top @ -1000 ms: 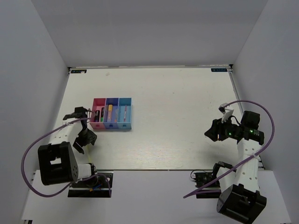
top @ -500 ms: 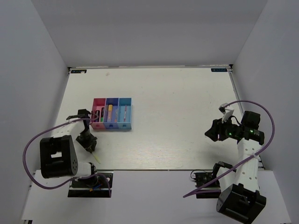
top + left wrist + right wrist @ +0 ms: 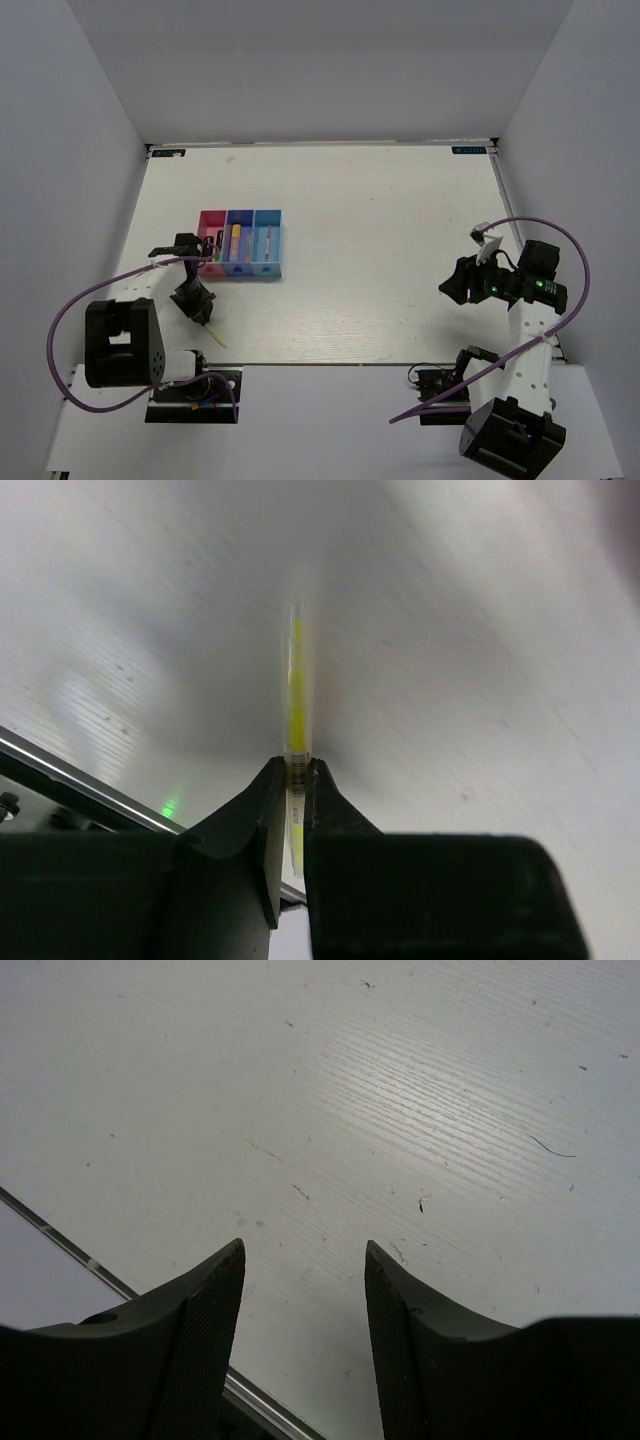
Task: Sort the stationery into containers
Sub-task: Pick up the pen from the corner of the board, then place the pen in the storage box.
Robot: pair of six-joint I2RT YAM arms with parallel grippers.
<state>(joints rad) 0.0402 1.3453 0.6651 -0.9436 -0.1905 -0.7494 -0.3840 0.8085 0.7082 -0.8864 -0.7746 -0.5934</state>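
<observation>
A thin, clear-bodied yellow pen (image 3: 296, 680) is pinched between the jaws of my left gripper (image 3: 292, 766), pointing away over the white table. From above, the left gripper (image 3: 193, 303) is just in front of the containers, and the yellow pen (image 3: 214, 334) sticks out toward the near edge. The containers (image 3: 240, 268) are one tray of pink, dark blue and light blue compartments with several markers and pens lying in them. My right gripper (image 3: 303, 1250) hovers open over bare table on the right side (image 3: 455, 282), holding nothing.
The table's near edge, a metal strip (image 3: 60, 1240), runs close below both grippers. White walls enclose the table on three sides. A purple cable (image 3: 70, 320) loops off each arm.
My left gripper has shut on the yellow pen and shifted slightly right, closer to the tray's front. The right arm has not moved.
</observation>
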